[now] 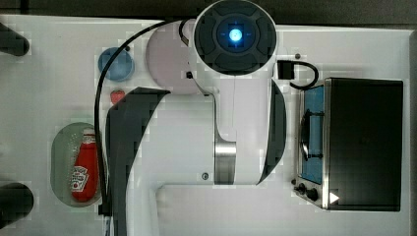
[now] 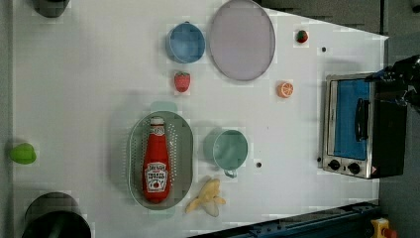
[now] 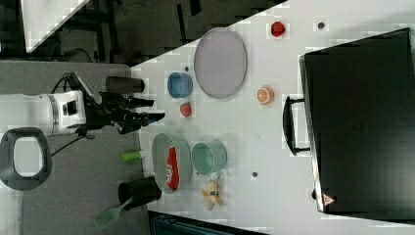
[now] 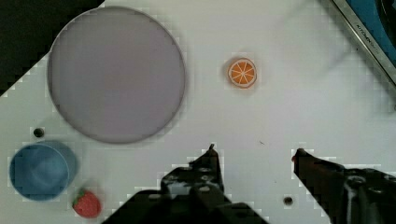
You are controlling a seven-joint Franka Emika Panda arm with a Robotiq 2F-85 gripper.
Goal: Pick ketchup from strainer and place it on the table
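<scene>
Lying in the strainer [image 2: 184, 148], ketchup [image 2: 156, 163] untouched, gripper [image 4: 254, 154] fingers spread, empty, above table [image 2: 74, 89]

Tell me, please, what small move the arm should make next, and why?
Probably carry the open gripper across toward the strainer. The wrist view shows nothing between its fingers, only bare table near the orange slice, while the ketchup lies lengthwise in the strainer, untouched.
</scene>
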